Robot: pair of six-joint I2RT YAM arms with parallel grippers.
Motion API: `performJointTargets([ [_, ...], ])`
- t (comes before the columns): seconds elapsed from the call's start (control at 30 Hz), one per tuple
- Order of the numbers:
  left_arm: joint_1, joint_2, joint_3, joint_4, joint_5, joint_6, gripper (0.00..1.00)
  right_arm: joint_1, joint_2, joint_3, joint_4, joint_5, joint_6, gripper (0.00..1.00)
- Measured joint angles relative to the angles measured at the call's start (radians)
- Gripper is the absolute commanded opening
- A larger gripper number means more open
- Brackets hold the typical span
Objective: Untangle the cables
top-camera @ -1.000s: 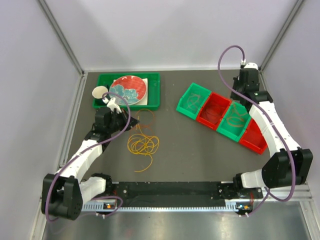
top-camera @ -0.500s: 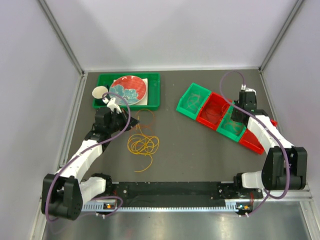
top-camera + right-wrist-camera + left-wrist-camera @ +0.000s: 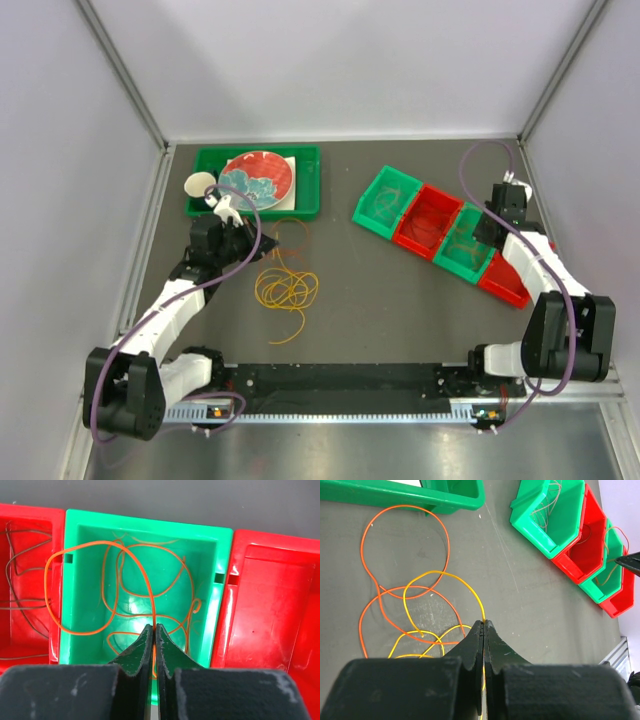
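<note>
Pale, bare walls (image 3: 350, 70) box in a dark grey counter (image 3: 400, 310). From above, the tangle of cables (image 3: 286, 288) lies left of centre, below a green tray (image 3: 305, 185) carrying a plate (image 3: 258, 178). The left gripper (image 3: 256, 250) sits at the tangle's upper left edge. The right gripper (image 3: 483, 236) hangs over a row of bins (image 3: 395, 185) at the right, probably where separated loops get sorted.

From the left wrist, the jaws are pressed together on a yellow cable (image 3: 437, 572) low in the frame, likely to draw it clear of the orange loop (image 3: 404, 506) it overlaps.

From the right wrist, the jaws pinch an orange cable (image 3: 100, 542) over the green bin (image 3: 150, 521), with most of its length coiled inside. It looks like a drop-off not yet let go. A dark cable (image 3: 20, 545) lies in the red bin (image 3: 30, 512) at the left of the frame
</note>
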Motion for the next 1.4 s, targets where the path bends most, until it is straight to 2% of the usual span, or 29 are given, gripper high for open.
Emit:
performJointTargets([
  [0.57, 0.000, 0.003, 0.011, 0.001, 0.004, 0.000, 0.00, -0.001, -0.119, -0.007, -0.006, 0.112, 0.035, 0.00],
  [0.8, 0.000, 0.003, 0.011, 0.001, 0.007, 0.000, 0.00, -0.001, -0.082, -0.021, 0.005, 0.111, 0.035, 0.00],
  [1.23, 0.000, 0.003, 0.011, 0.001, 0.007, 0.000, 0.00, -0.001, 0.082, -0.028, 0.028, 0.047, 0.034, 0.00],
  [1.27, 0.000, 0.003, 0.011, 0.001, 0.007, 0.000, 0.00, -0.001, 0.085, -0.028, 0.032, 0.041, 0.034, 0.11],
  [1.37, 0.000, 0.003, 0.011, 0.001, 0.007, 0.000, 0.00, -0.001, 0.098, -0.025, 0.040, 0.020, 0.029, 0.30],
  [1.4, 0.000, 0.003, 0.011, 0.001, 0.007, 0.000, 0.00, -0.001, 0.098, -0.025, 0.039, 0.012, 0.026, 0.32],
])
